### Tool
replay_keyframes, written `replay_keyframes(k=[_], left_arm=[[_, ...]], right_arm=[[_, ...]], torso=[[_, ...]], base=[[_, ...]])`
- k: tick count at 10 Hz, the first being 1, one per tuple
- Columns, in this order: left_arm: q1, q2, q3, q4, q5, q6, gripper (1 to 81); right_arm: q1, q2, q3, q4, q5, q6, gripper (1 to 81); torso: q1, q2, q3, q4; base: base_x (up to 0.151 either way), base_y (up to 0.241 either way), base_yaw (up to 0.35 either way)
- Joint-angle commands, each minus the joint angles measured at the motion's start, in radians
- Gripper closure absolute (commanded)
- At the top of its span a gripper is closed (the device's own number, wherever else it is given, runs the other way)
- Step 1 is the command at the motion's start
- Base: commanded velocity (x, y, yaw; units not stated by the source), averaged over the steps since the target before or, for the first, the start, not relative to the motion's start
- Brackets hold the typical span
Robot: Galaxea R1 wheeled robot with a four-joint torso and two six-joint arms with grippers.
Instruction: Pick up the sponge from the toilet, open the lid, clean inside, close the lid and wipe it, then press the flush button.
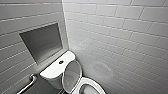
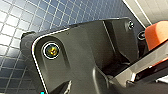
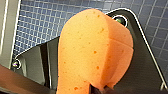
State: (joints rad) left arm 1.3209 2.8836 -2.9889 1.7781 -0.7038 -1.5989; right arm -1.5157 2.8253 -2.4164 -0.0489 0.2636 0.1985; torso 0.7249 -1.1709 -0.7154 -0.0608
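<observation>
The toilet (image 1: 53, 75) sits low in the head view, in the corner where two walls of white tiles (image 1: 125, 32) meet. Its lid (image 1: 72, 75) is raised and stands nearly upright, leaning back against the tank. The oval bowl (image 1: 82, 83) just in front of it is uncovered. The inside of the bowl shows as a shaded grey hollow, cut off at the near edge, and I cannot tell what it holds. The flush button (image 1: 60, 62) sits in the middle of the flat tank top, with nothing touching it.

A rectangular niche (image 1: 42, 42) is recessed into the left wall above the tank, and its inside is a plain dim grey. A metal grab bar (image 1: 28, 83) is fixed to the same wall, left of the tank and nearer.

The sponge (image 3: 95, 50) is off the toilet and in the air above a floor (image 3: 37, 25) of small dark blue tiles. The right claw (image 3: 98, 88) is clenched on one end of it, and the soft block bulges and creases away from that pinch. In the left wrist view the same orange block appears as a corner beyond the robot's dark plate, over the blue floor. I cannot tell whether the left claw (image 2: 147, 67) is released or clenched.
</observation>
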Motion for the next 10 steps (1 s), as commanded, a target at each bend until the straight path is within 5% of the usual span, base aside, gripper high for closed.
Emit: replay_keyframes(k=[1, 7, 9, 10], left_arm=[[0.001, 0.014, -0.025, 0.009, 0.107, 0.001, 1.0], [0.039, 0.071, -0.027, 0.009, 0.179, 0.004, 1.0], [0.061, 0.1, -0.025, 0.009, 0.265, 0.005, 1.0], [0.07, 0.117, -0.024, 0.009, 0.328, 0.005, 1.0]], right_arm=[[0.005, 0.002, -0.016, -0.014, -0.055, -0.004, 81.1], [-0.002, 0.051, -0.078, -0.02, -0.058, -0.005, 81.1], [-0.002, 0.064, -0.09, -0.022, -0.058, -0.008, 81.1], [-0.002, 0.068, -0.091, -0.022, -0.058, -0.008, 81.1]], torso=[[-0.064, 0.099, 0.078, 0.0], [-0.213, 0.326, 0.258, 0.0], [-0.262, 0.401, 0.318, 0.0], [-0.288, 0.439, 0.265, 0.0]], base=[[0.0, 0.0, 0.0], [0.0, 0.0, 0.0], [0.0, 0.0, 0.0], [0.0, 0.0, 0.0]])
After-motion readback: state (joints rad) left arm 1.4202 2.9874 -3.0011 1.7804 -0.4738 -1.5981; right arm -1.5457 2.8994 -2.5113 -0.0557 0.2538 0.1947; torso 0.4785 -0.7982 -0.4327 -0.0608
